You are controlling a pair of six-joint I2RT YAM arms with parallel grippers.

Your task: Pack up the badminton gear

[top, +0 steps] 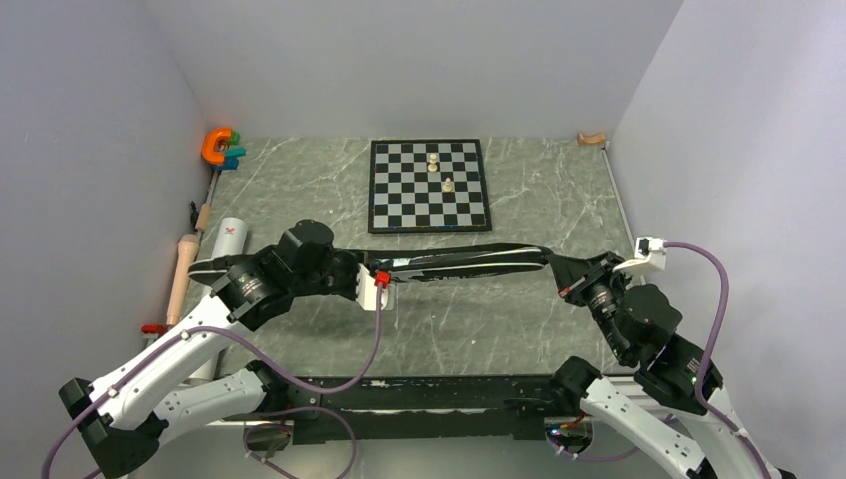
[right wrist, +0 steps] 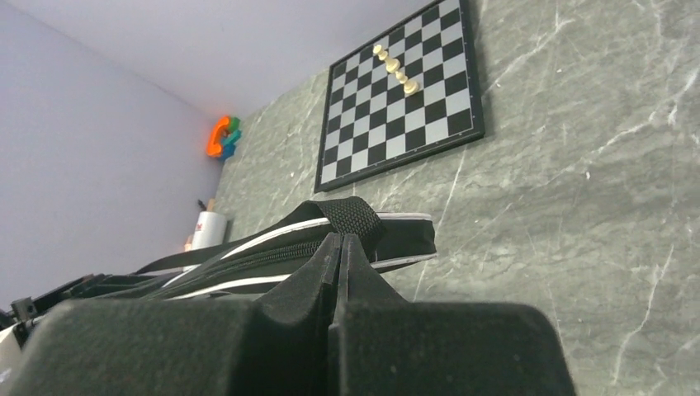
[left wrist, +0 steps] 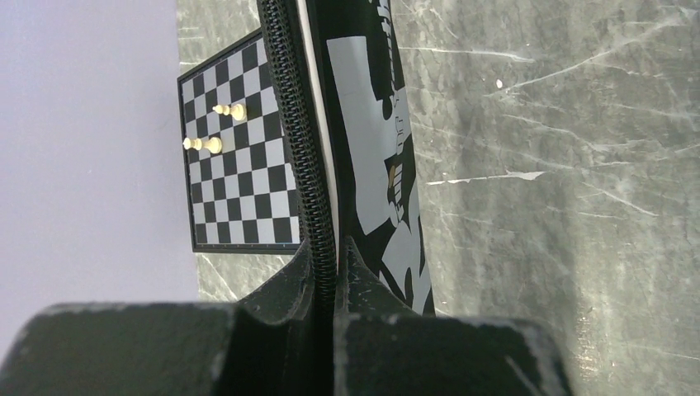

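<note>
Holding the bag (top: 464, 264) stretched across the counter (top: 519, 329), on the near side of the chessboard (top: 429, 185). Pinched at the zip edge by the left gripper (left wrist: 334, 264) and at the narrow strap end by the right gripper (right wrist: 340, 247), both closed tight on fabric. Seems zipped along the visible stretch. No rackets or shuttlecocks showing outside, so probably packed. Left to stow, apparently: the tube (top: 231, 235) by the left wall, near the bag's left end.

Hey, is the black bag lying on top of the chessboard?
No, the bag is nearer the arms than the chessboard, with a strip of bare table showing between them.
</note>
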